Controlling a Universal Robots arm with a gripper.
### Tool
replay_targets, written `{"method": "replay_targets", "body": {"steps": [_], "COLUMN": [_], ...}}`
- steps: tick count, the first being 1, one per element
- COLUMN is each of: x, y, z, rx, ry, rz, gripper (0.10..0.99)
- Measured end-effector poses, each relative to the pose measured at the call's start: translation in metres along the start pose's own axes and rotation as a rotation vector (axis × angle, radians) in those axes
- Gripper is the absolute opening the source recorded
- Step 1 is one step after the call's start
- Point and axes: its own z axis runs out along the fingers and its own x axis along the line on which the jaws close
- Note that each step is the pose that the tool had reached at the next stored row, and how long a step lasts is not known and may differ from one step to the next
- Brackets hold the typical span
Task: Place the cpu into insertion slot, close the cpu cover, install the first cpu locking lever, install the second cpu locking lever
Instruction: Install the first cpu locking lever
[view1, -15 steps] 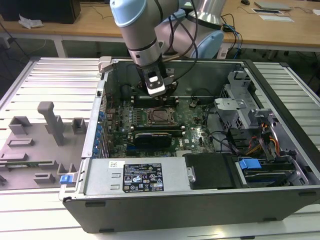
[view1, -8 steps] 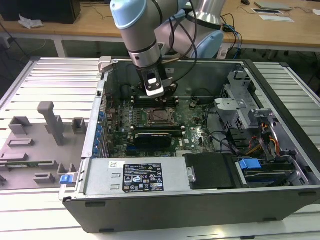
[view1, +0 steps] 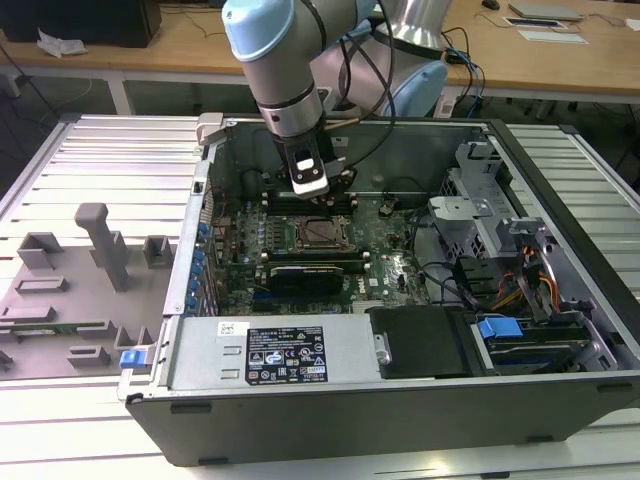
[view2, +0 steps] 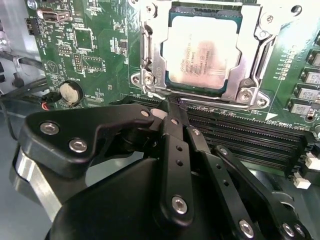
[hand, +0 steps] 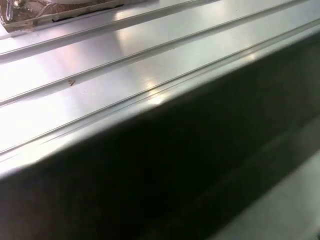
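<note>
- The open computer case (view1: 400, 420) is seen lying on a ribbed metal surface (view1: 100, 150); its dark front wall fills the lower part of the exterior view.
- Just behind that wall a grey power supply (view1: 200, 355) with a white label is set.
- At the exterior view's left, beside the case, a grey fixture tray (view1: 60, 300) with upright blocks is laid on the surface.
- In the first wrist view the ribbed surface (hand: 125, 55) is shown beside a dark wall edge.
- The green motherboard (view1: 390, 268) is mounted on the case floor, in the middle of the exterior view.
- The insertion slot (view1: 318, 234) is found at the centre of the board.
- The cpu (view2: 202, 47) is seated in it, silver face up, and the cpu cover (view2: 250, 65) is folded down flat around it.
- The hand (view2: 167, 107) is poised at the socket's edge next to the black memory slots (view2: 240, 142). Its fingers are drawn close together; whether anything is pinched cannot be told.
- A coin cell (view2: 70, 92) is fixed on the board, apart from the socket.
- The arm (view1: 275, 70) is lowered into the case from the upper middle of the exterior view.
- Wooden desks (view1: 150, 50) are seen farthest back.
</note>
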Motion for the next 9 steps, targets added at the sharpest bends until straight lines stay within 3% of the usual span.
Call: {"method": "replay_targets", "body": {"steps": [4,9], "x": [-0.0015,-0.0054], "y": [0.0011,0.0039], "z": [-0.0053,-0.0193], "rx": [0.0,0.0], "ry": [-0.0001,-0.0001], "rz": [0.0,0.0], "gripper": [0.106,0.106]}}
